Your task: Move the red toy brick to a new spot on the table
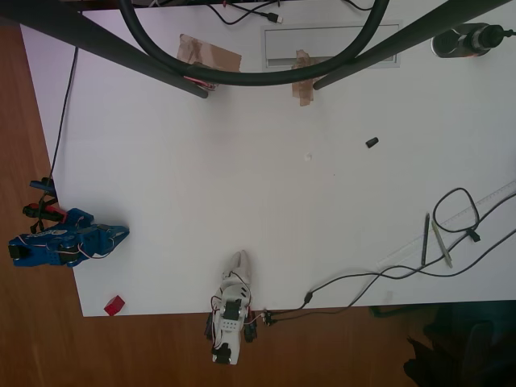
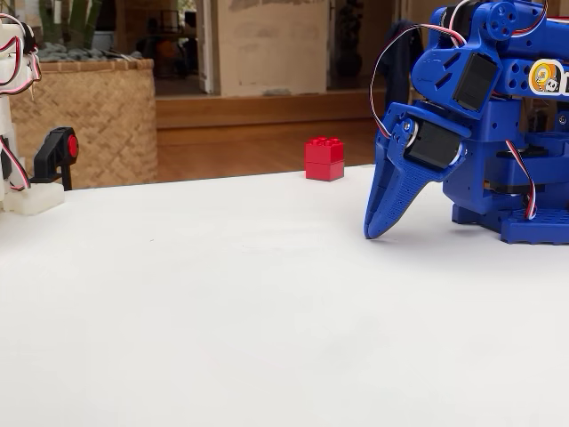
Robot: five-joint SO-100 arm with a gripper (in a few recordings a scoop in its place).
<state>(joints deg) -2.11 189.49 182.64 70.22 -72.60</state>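
Observation:
The red toy brick [image 1: 114,305] sits at the bottom left corner of the white table [image 1: 266,185] in the overhead view, right by the edge. In the fixed view the brick [image 2: 324,158] stands upright at the table's far edge [image 2: 222,294], studs up. My blue gripper [image 1: 121,234] hangs at the left edge of the table, above the brick in the overhead picture and apart from it. In the fixed view my gripper [image 2: 378,233] points down with its tip at the tabletop, to the right of the brick. Its jaws look pressed together with nothing between them.
A small black cylindrical bit [image 1: 372,143] lies right of centre. Tan tape patches [image 1: 210,55] sit at the top, under two dark bars [image 1: 121,50] and a black hose loop. Cables [image 1: 451,226], two pens [image 1: 426,239] and a ruler lie at the right.

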